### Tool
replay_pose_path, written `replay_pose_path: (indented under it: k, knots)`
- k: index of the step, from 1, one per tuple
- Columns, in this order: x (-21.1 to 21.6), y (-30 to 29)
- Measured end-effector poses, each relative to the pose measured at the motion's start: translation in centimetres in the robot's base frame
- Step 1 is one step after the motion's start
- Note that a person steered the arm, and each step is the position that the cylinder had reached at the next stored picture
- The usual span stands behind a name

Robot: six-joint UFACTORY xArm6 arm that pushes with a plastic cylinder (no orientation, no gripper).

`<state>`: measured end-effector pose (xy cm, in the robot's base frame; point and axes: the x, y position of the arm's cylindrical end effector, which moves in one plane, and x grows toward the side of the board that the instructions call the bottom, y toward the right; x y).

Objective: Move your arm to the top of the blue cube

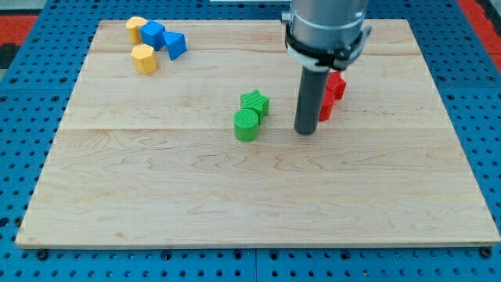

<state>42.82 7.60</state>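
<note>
My tip (304,131) rests on the surface (235,196) between the green cylinder (246,124) and red blocks (332,90), far from the blue cube (153,34) at top left; no pincer exists.

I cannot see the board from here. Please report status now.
My tip mid-board, beside red blocks. Blue cube far off, top left corner, between yellow blocks. Green blocks lie roughly between.

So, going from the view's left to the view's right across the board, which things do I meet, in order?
Yellow blocks → blue cube → blue wedge → green cylinder → green star → my tip → red blocks, partly hidden behind the rod.
</note>
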Motion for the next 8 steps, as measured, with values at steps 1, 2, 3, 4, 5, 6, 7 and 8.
replay_pose_path:
  k: [1, 2, 3, 4, 5, 6, 7, 8]
  knots:
    - [-3.9, 1.0]
    - [-5.1, 0.9]
    - [-9.9, -5.9]
    - [-17.2, -8.1]
    - [-23.5, -12.5]
    - [-23.6, -15.9]
    - [-23.7, -18.7]
    - [-23.7, -20.7]
